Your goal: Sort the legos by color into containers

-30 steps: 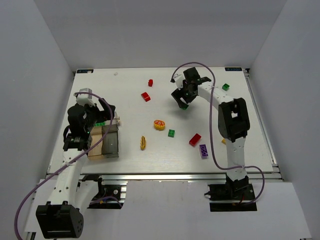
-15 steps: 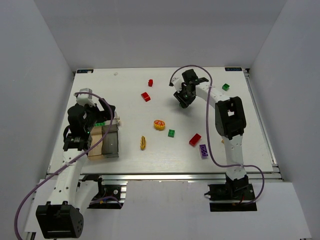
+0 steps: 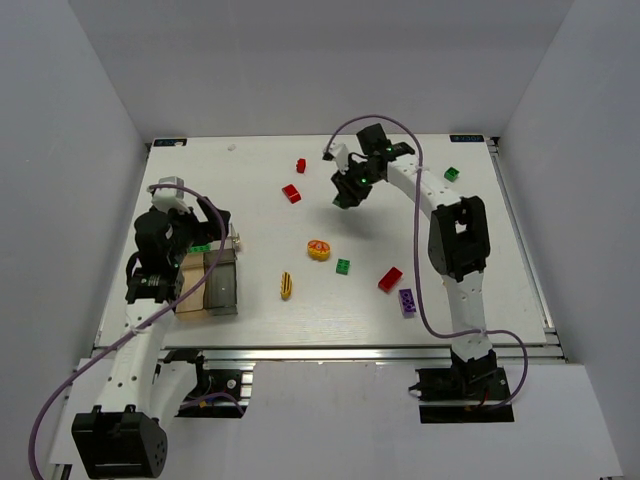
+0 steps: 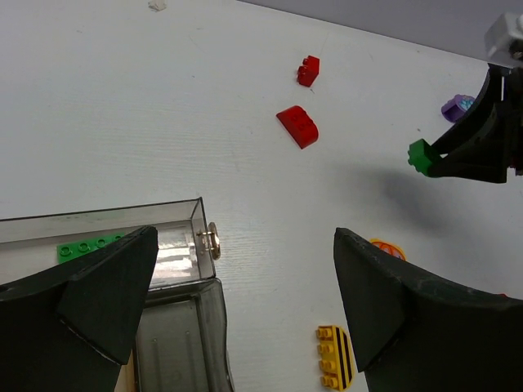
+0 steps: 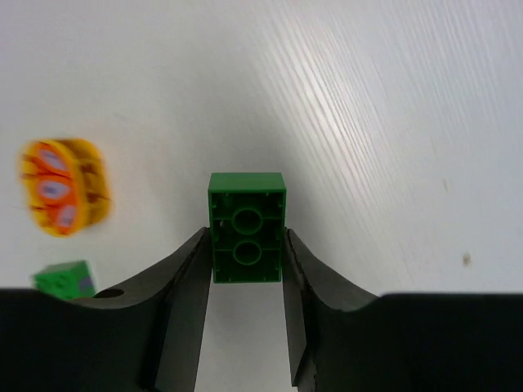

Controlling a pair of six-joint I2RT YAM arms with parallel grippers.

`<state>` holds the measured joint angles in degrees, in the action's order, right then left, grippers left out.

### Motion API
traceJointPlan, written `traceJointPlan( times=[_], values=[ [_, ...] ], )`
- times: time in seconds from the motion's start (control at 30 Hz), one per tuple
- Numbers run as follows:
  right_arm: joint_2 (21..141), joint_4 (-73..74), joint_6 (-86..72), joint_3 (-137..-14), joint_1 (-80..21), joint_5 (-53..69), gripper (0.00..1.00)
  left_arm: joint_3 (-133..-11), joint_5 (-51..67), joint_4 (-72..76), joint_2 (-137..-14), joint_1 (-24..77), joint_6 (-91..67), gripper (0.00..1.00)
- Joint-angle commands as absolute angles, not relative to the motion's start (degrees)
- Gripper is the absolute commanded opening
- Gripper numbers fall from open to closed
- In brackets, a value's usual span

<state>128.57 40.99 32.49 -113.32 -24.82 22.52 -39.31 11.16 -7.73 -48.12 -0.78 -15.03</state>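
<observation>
My right gripper (image 3: 345, 193) is shut on a green brick (image 5: 246, 227) and holds it above the table's far middle; the brick also shows in the left wrist view (image 4: 420, 157). My left gripper (image 3: 192, 244) is open and empty over the containers (image 3: 212, 288) at the left edge. A flat green brick (image 4: 86, 245) lies in the clear bin (image 4: 176, 214). Loose legos on the table: two red ones (image 3: 291, 193) (image 3: 300, 165), an orange rounded piece (image 3: 318, 249), a green one (image 3: 343, 266), a yellow striped one (image 3: 287, 285), a red one (image 3: 390, 279), a purple one (image 3: 407, 302).
Another green brick (image 3: 452, 174) lies at the far right near the right arm's forearm. In the right wrist view the orange piece (image 5: 64, 186) lies left of the held brick and a green brick below left. Grey walls enclose the table.
My right gripper has moved left and up with the green brick in it. The left arm has not moved.
</observation>
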Motion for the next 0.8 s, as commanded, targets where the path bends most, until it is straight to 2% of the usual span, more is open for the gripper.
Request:
traceJointPlan(
  times=[0.0, 0.2, 0.27, 0.37, 0.5, 0.57, 0.77],
  values=[
    [122.6, 43.5, 36.9, -119.0, -30.0, 38.4, 0.04, -39.5, 11.4, -6.8, -46.0, -0.7, -14.3, 0.98],
    [126.3, 40.4, 38.0, -126.6, -38.5, 44.1, 0.01, -38.2, 11.2, -5.3, -42.5, -0.7, -13.3, 0.98],
    [126.4, 35.3, 35.5, -125.0, -40.9, 44.9, 0.00, -37.1, 11.2, -3.8, -40.7, -0.7, -13.2, 0.98],
    [126.3, 18.0, 27.8, -120.3, -43.8, 46.0, 0.00, -36.1, 10.6, -2.6, -36.8, -0.7, -12.7, 0.98],
    [131.6, 7.5, 15.2, -123.6, -46.8, 42.1, 0.00, -35.2, 6.8, -2.1, -33.1, -0.7, -12.8, 0.98],
    [135.9, 6.4, 13.9, -128.6, -48.7, 38.4, 0.00, -34.5, 4.5, -1.8, -31.9, -0.7, -12.7, 0.98],
    [141.1, -2.1, 14.0, -131.6, -52.0, 33.0, 0.02, -34.5, 3.2, -2.1, -30.2, -0.7, -12.5, 0.98]
  ],
)
